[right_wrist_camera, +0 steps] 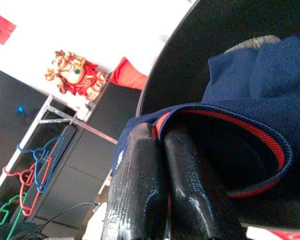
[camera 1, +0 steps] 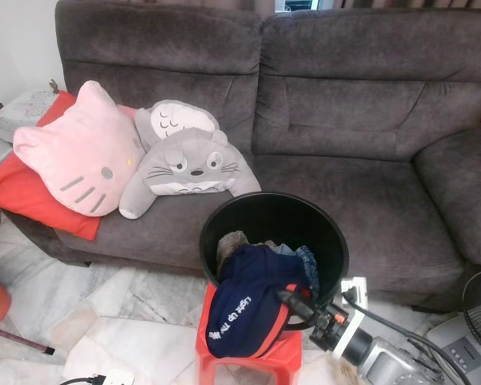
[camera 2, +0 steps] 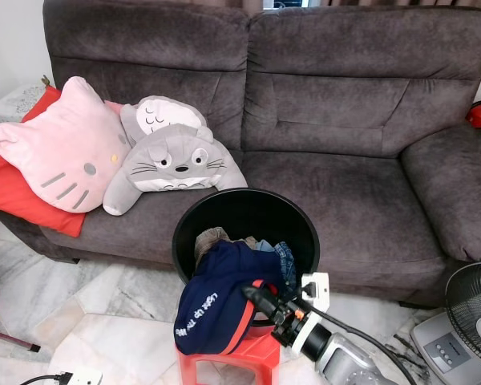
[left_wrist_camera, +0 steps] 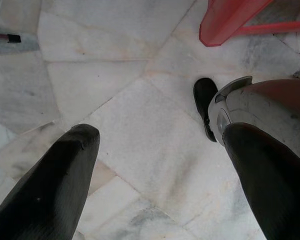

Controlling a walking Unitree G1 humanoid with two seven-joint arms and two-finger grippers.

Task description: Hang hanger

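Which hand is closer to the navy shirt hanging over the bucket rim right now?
Right. The right hand is shut on the navy shirt at its red-trimmed collar. The left hand hangs open over the marble floor, away from it.

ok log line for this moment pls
right gripper: shut on navy shirt collar | shirt: draped over black bin rim | bin: on red stool | left gripper: open, idle above floor

Right gripper (camera 2: 252, 295) closed (left (left_wrist_camera: 155, 165) apart) — low.

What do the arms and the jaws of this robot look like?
The right arm is a silver cylinder with a black collar, a small white block and a thin black cable along it. The right gripper has two long, glossy black fingers. The left gripper has matte black, rounded fingers.
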